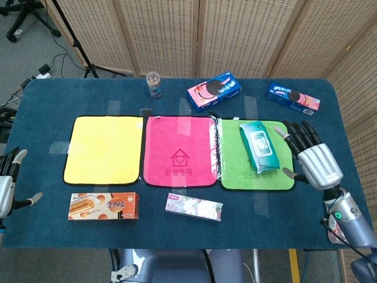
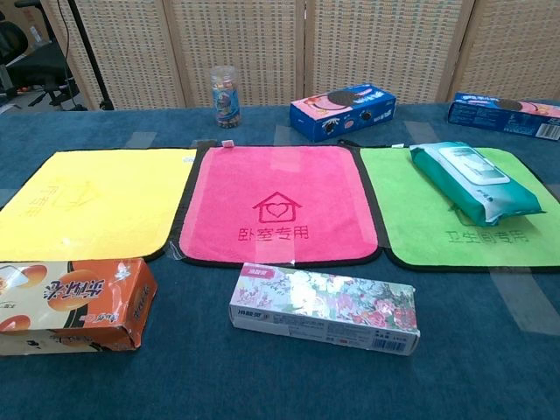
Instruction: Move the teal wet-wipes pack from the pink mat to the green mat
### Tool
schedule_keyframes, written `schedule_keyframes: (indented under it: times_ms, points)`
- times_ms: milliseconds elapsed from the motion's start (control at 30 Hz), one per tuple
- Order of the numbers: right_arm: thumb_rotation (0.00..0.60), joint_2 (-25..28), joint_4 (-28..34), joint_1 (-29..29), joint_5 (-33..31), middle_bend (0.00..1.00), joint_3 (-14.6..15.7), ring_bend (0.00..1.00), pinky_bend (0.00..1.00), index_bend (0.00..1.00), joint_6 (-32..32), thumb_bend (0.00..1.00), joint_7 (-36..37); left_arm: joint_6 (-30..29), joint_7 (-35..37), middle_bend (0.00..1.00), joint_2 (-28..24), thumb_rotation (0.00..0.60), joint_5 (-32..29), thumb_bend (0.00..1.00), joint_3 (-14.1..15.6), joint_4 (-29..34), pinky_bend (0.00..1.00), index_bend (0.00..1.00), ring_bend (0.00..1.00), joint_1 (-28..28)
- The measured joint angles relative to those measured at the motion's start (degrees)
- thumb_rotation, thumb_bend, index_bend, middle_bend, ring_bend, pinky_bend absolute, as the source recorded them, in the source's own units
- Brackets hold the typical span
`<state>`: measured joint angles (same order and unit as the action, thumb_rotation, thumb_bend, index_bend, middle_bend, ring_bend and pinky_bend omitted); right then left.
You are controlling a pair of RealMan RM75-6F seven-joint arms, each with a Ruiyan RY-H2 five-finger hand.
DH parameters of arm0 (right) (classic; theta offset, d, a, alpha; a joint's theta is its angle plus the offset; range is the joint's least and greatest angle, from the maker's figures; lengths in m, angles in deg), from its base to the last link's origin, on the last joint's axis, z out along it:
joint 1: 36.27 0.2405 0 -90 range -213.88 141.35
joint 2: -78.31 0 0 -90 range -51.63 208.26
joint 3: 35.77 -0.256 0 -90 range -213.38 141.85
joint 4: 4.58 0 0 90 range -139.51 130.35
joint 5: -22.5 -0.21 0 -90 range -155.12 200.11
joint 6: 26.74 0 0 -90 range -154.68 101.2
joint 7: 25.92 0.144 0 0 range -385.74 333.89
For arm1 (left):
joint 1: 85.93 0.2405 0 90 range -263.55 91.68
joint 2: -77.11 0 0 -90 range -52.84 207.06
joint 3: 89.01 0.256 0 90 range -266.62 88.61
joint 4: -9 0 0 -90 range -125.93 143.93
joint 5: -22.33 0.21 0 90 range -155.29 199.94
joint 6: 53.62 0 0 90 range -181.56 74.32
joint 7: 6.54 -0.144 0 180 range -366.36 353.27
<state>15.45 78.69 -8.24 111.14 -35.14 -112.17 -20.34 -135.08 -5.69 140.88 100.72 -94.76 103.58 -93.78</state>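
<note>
The teal wet-wipes pack [image 1: 258, 146] [image 2: 473, 182] lies flat on the green mat [image 1: 234, 172] [image 2: 420, 229], toward its far half, with nothing touching it. The pink mat [image 1: 178, 151] [image 2: 278, 202] is bare. My right hand [image 1: 310, 154] hovers to the right of the green mat, fingers spread and holding nothing; the chest view does not show it. My left hand [image 1: 7, 186] is at the far left edge of the head view, off the table's near left corner, fingers apart and empty.
A yellow mat [image 1: 105, 148] lies left of the pink one. An orange snack box [image 1: 103, 206] and a floral box [image 1: 194, 207] sit near the front edge. At the back stand a small jar [image 1: 154, 85] and two cookie boxes [image 1: 213, 91] [image 1: 292, 98].
</note>
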Motion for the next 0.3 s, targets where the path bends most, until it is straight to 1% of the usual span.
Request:
schedule_keyframes:
  times_ms: [167,300]
  points:
    - [0.6,-3.06,-5.82,-7.25,-0.45,0.0,1.92,0.0,0.0,0.0,-4.54,0.0,3.09,-1.49,-0.45,0.0,0.82,0.6,1.11,0.0,0.2,-1.37,0.0,0.0,0.0,0.36]
    - [0.6,-5.59,-8.11,-12.18,-0.82,0.0,2.82,0.0,0.0,0.0,-7.49,0.0,5.32,-2.33,-0.41,0.0,1.01,0.6,2.34,0.0,0.49,-1.38,0.0,0.0,0.0,0.63]
